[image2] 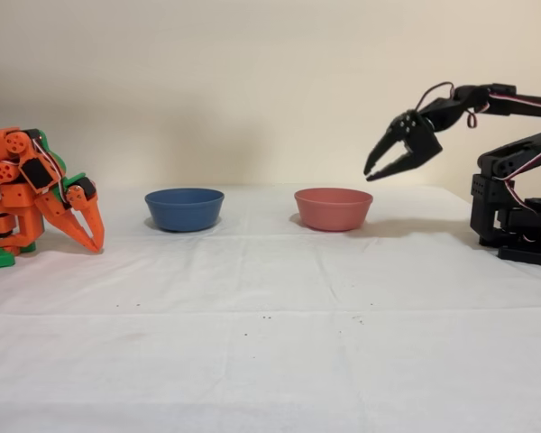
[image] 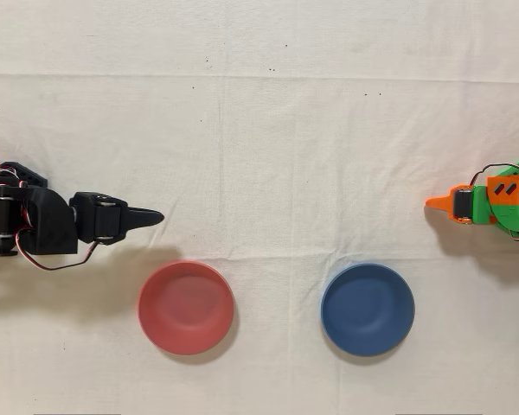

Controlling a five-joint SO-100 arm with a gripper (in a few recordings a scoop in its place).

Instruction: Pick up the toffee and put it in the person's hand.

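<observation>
It looks like a small robotics test setup: a desk (image2: 270, 361) under a creased white cloth (image: 268, 130), a bare beige wall (image2: 252, 81), and two hobby arms facing each other.

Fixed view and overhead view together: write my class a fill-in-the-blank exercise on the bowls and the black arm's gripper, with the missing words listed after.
1. In the fixed view, the bowl nearer the black arm's gripper is the ____ one.
2. The gripper hangs in the air with its jaws ____.
3. In the overhead view, the blue bowl lies to the ____ of the red bowl.
4. The number of bowls on the white cloth is ____.

Missing words: red; closed; right; two
</observation>
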